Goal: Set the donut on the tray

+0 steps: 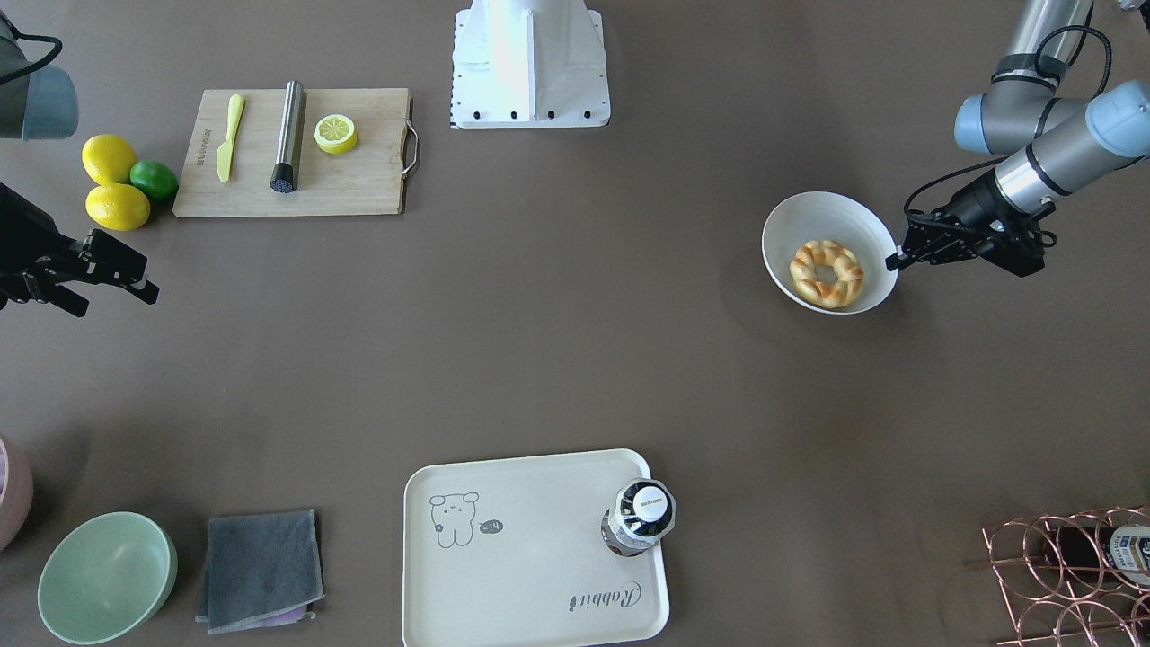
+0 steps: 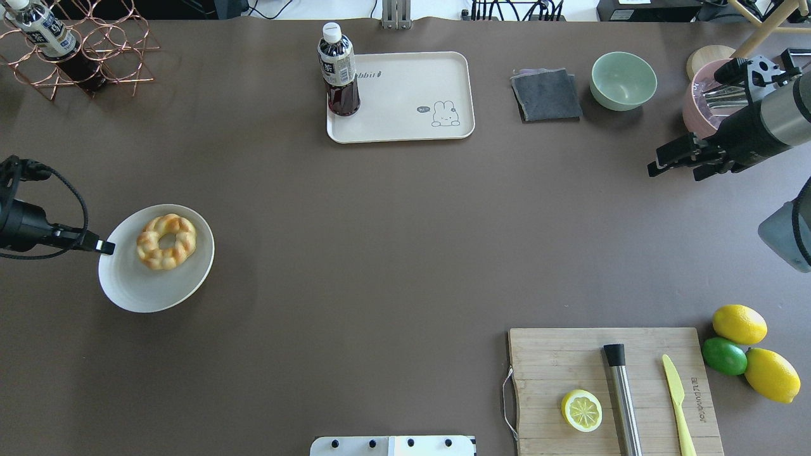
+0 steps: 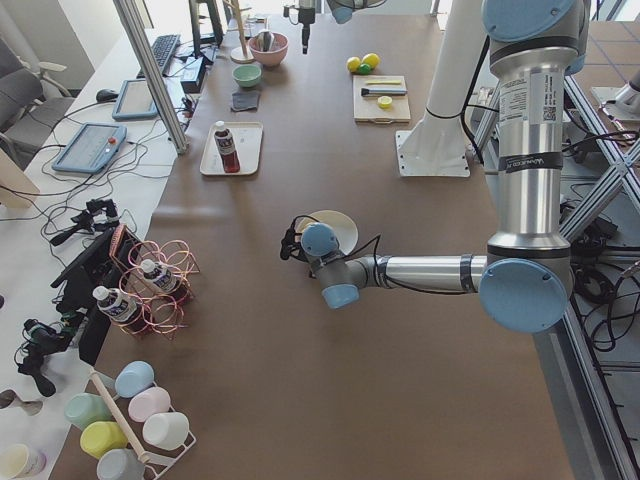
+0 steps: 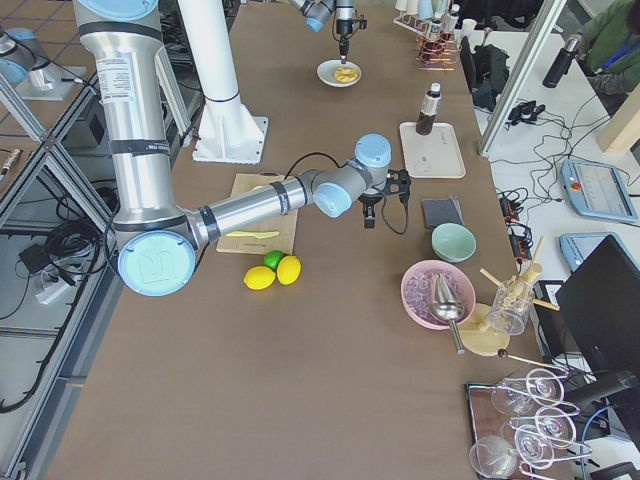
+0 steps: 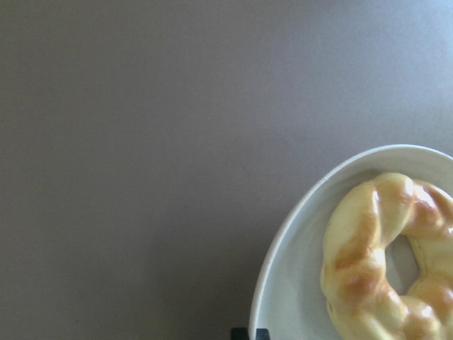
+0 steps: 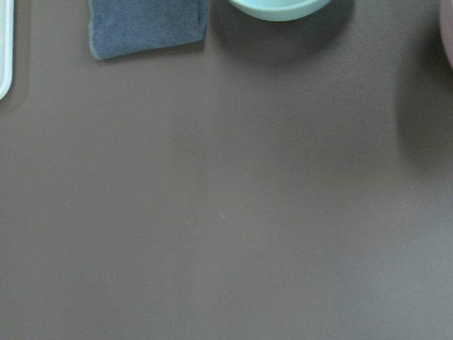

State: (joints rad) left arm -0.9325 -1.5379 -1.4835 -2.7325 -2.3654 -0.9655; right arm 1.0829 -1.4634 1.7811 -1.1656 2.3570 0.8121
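Observation:
The golden-brown braided donut (image 1: 827, 273) lies in a round white bowl (image 1: 809, 220) on the robot's left side of the table; it also shows in the overhead view (image 2: 166, 241) and the left wrist view (image 5: 375, 262). My left gripper (image 1: 895, 261) grips the bowl's rim, beside the donut and apart from it, with its jaws closed on the rim; in the overhead view it (image 2: 106, 247) is at the bowl's left edge. The cream-white tray (image 1: 530, 557) with the bear drawing sits at the table's far side (image 2: 412, 69). My right gripper (image 2: 652, 163) is open and empty, far from both.
A dark drink bottle (image 2: 339, 71) stands on the tray's corner. A grey cloth (image 2: 546, 95), a green bowl (image 2: 623, 80) and a pink bowl (image 2: 697, 95) lie near the right gripper. A cutting board (image 2: 557, 354) holds a lemon half, muddler and knife. A copper wire rack (image 2: 95, 38) holds bottles.

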